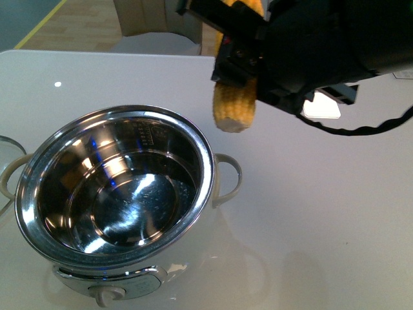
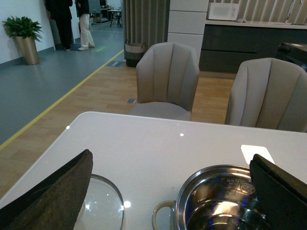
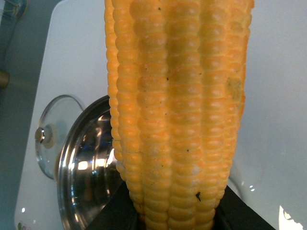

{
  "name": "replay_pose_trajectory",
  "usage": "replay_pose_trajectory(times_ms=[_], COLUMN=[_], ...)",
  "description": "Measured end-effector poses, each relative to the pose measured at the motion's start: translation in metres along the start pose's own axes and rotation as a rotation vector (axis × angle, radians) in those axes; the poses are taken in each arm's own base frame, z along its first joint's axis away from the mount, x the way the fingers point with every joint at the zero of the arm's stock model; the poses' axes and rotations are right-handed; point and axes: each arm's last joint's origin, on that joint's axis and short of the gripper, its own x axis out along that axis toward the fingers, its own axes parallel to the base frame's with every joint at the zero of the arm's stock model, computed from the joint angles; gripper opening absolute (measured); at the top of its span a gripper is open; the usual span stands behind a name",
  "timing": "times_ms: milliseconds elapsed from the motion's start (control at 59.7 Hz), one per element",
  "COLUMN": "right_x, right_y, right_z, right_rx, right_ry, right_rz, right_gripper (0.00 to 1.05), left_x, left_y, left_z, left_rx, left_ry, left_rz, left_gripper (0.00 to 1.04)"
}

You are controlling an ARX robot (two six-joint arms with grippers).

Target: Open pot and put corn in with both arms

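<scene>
The pot (image 1: 208, 161) stands open on the white table, its shiny steel inside empty, knob toward me. The corn (image 1: 233, 106) hangs upright in the air just beyond the pot's far right rim, with my right gripper (image 1: 240, 61) shut on its upper part. In the right wrist view the corn (image 3: 177, 105) fills the frame between the black fingers (image 3: 112, 213), with the pot (image 3: 67, 163) below and to one side. My left gripper (image 2: 171, 158) is open and holds nothing, held back on the near side of the pot (image 2: 192, 187) and a glass lid (image 2: 103, 206).
The glass lid (image 3: 53, 134) lies flat on the table beside the pot, away from the corn. A white card (image 2: 256, 152) lies on the table beyond the pot. Two beige chairs (image 2: 168, 76) stand past the table's far edge.
</scene>
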Motion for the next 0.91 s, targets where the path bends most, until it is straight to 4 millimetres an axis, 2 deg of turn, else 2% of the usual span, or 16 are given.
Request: replay_pose_trajectory(times_ms=[168,453,737,905], right_x=[0.016,0.03,0.052,0.062], right_y=[0.012,0.024,0.028,0.028], right_z=[-0.011,-0.021,-0.045,-0.052], right_rx=[0.029,0.032,0.028,0.024], right_ry=[0.052,0.1,0.193,0.226], right_rz=[0.025,0.04,0.038,0.035], right_gripper=[0.21,0.2,0.2,0.2], left_x=[0.0,0.0,0.0,0.0], left_y=[0.0,0.0,0.0,0.0], left_z=[0.0,0.0,0.0,0.0], left_rx=[0.0,0.0,0.0,0.0], left_ry=[0.0,0.0,0.0,0.0], left_rz=[0.0,0.0,0.0,0.0], left_gripper=[0.98,0.98,0.98,0.98])
